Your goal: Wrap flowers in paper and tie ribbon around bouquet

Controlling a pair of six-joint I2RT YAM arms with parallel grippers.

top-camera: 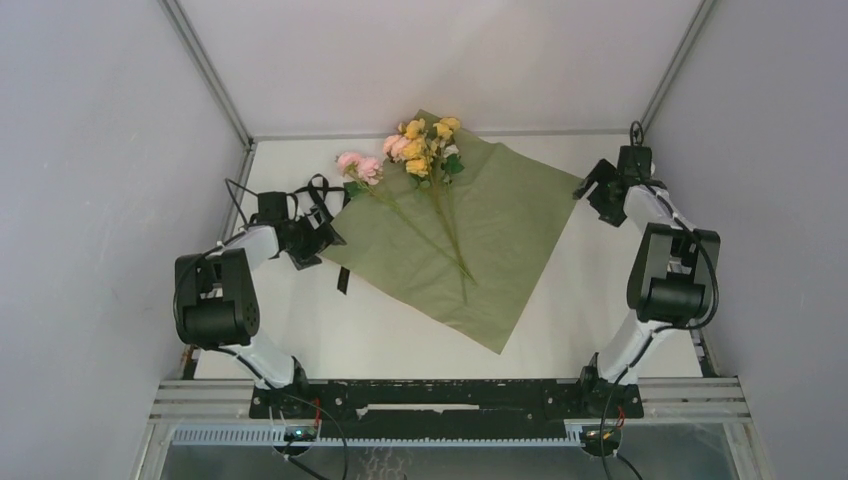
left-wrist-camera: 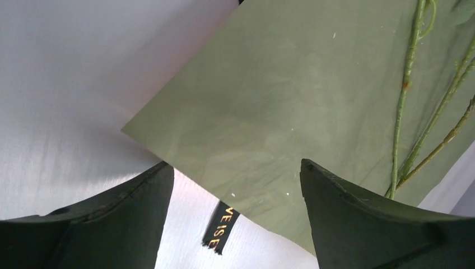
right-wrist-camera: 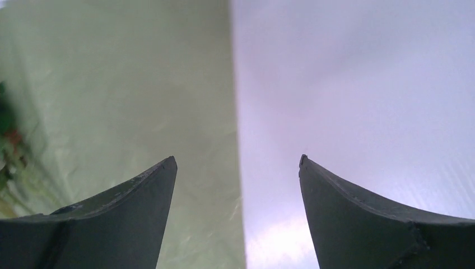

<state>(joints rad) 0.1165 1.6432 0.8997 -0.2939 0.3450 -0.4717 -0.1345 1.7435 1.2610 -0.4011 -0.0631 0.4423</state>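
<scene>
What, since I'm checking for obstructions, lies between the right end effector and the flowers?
Only the paper's bare olive-green face separates the right end effector from the flowers, clearest in the top view. The right wrist view shows the paper's edge just ahead.

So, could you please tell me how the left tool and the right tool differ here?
The left tool is by the paper's left corner, the right tool by its right corner. The left tool has the ribbon end lying near it; no ribbon shows near the right tool. Both are open and hold nothing.
</scene>
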